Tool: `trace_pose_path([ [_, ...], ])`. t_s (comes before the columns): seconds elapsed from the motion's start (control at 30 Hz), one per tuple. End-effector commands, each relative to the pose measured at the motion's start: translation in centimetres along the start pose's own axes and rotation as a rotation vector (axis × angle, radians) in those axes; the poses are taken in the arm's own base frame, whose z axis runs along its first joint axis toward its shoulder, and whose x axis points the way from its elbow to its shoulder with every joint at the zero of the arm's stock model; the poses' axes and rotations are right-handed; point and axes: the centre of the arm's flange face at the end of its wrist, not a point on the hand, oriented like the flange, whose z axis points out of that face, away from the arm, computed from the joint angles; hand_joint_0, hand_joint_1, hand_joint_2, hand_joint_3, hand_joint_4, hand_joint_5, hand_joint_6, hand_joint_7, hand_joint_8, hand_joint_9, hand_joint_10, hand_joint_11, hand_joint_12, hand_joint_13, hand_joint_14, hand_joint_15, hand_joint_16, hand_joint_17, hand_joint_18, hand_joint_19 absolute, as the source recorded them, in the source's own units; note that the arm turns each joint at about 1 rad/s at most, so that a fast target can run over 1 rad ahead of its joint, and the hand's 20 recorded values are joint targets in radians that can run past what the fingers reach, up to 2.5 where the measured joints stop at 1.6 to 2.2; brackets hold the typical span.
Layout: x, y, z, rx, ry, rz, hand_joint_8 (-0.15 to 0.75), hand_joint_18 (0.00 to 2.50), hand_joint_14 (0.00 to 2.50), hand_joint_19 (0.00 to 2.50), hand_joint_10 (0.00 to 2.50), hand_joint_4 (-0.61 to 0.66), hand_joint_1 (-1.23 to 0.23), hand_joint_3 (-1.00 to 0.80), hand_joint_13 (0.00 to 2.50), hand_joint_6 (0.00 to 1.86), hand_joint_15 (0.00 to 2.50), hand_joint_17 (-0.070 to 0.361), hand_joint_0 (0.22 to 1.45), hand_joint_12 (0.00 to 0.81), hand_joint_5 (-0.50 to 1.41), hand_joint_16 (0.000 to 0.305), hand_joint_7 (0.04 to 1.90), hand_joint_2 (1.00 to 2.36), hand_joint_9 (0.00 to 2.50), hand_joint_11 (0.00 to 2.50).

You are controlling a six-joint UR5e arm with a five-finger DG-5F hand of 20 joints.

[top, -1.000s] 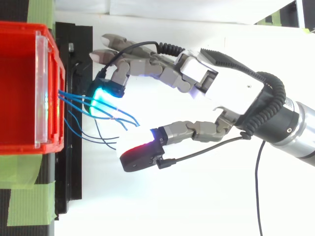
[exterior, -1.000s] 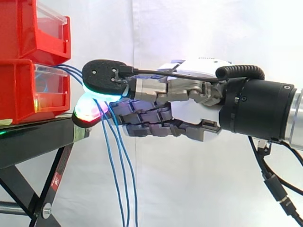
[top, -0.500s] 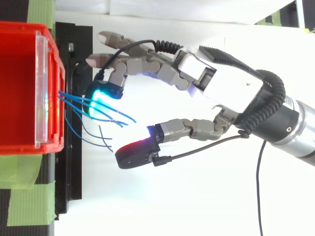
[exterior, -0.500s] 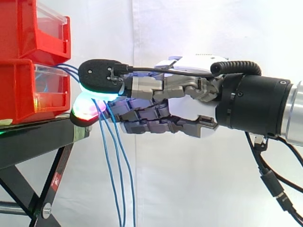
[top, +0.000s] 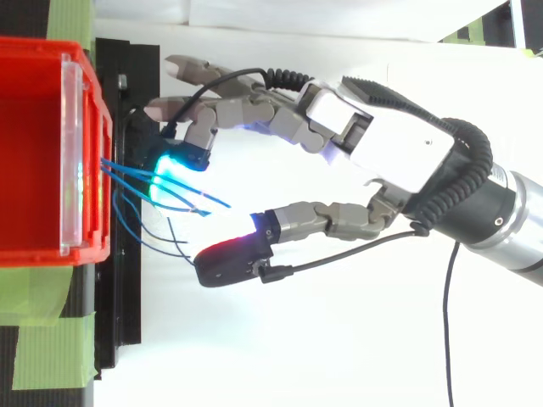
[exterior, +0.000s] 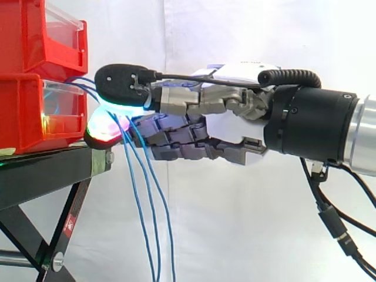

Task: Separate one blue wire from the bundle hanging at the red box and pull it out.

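1. Side view: the hand reaches in from the right edge to mid-left of the frame, with its fingers stretched out level.
2. The blue wires leave the front of the red box at left. They drop past the edge of the black stand to the bottom of the frame.
3. The thumb tip, glowing cyan underneath, sits above the wires. A finger's pad, glowing red and magenta, lies below it, close to the box front.
4. A second red bin is stacked on the box, upper left.
5. Top view: the hand enters from the right edge. Its cyan fingertip lies under the wires, which fan out from the box at left.
6. The thumb pad stands well apart from that fingertip, so the hand is spread and clamps no wire.
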Motion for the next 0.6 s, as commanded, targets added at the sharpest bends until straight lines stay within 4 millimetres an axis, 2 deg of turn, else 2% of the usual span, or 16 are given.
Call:
trace_pose_path([
  [0.0,-0.11,0.09,0.26,0.002,-0.002,-0.001,0.277,0.00,0.00,0.14,0.01,0.21,-0.59,-0.41,0.11,0.66,0.11,0.121,0.64,0.331,-0.16,0.054,1.06,1.01,0.41,0.24],
  [0.2,-0.16,-0.05,0.09,0.019,0.010,0.006,0.276,0.00,0.00,0.15,0.01,0.19,-0.62,-0.38,0.11,0.67,0.11,0.121,0.64,0.332,-0.17,0.054,1.08,1.01,0.42,0.28],
  [0.57,-0.16,0.26,0.35,0.030,0.017,0.006,0.281,0.01,0.00,0.17,0.01,0.18,-0.62,-0.29,0.12,0.77,0.12,0.119,0.62,0.333,-0.19,0.053,0.98,1.02,0.46,0.40],
])
